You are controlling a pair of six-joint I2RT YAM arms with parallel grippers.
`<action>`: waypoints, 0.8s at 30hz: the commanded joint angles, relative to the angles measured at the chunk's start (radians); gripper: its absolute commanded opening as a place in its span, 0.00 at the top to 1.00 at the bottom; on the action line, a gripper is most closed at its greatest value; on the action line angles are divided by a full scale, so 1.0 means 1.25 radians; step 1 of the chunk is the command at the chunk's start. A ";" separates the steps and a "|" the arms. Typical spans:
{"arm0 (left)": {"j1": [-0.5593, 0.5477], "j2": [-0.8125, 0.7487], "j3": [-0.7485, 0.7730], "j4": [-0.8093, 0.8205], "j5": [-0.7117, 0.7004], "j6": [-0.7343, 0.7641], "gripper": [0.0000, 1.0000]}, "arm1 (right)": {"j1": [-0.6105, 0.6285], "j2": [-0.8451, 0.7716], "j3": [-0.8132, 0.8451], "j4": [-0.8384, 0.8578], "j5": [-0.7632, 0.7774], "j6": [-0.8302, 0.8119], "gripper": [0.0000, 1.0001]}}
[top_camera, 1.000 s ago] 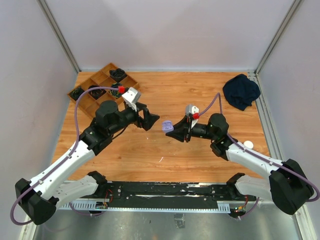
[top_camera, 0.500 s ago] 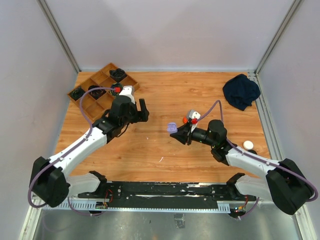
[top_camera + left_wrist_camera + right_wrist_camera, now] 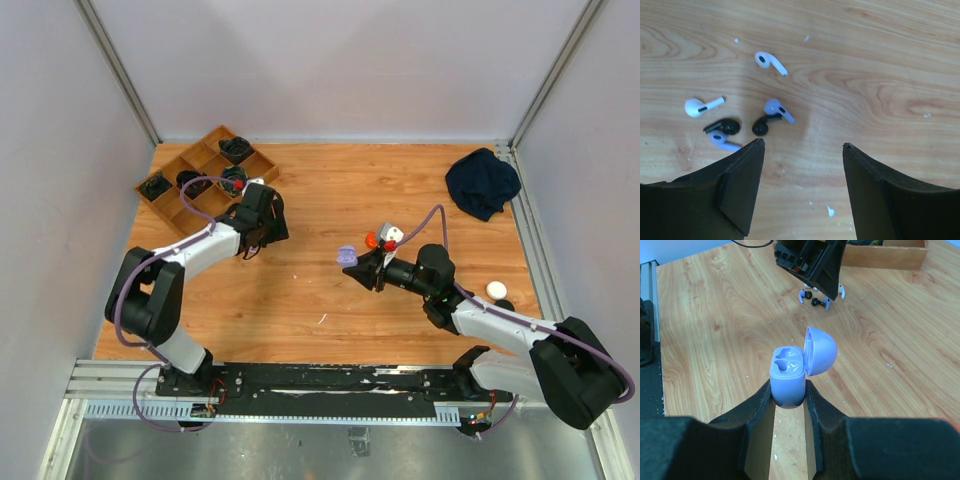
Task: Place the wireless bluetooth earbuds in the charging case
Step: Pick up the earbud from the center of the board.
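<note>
Top: left gripper [image 3: 263, 221] has swung from mid-table over to just beside the tray [image 3: 205, 170] and now points down at the wood. Right gripper [image 3: 358, 266] keeps the lavender case [image 3: 347, 256] up at mid-table, barely shifted.

Left wrist: six earbuds [image 3: 777, 109] lie loose just ahead of the fingers. Jaws open, nothing between them.

Right wrist: jaws clamped on the case, lid open, both sockets empty.

So the left arm looks lined up for a pick, probably a lavender bud. Nothing inserted yet.
</note>
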 commanded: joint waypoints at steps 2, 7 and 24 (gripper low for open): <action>0.036 0.077 0.070 0.020 -0.019 -0.007 0.36 | -0.019 -0.005 -0.012 0.041 0.014 -0.021 0.86; 0.061 0.135 0.098 0.009 -0.014 -0.001 0.41 | -0.018 -0.002 -0.011 0.039 0.020 -0.026 0.86; 0.077 0.230 0.151 -0.020 0.071 0.049 0.56 | -0.018 0.007 -0.007 0.030 0.026 -0.031 0.86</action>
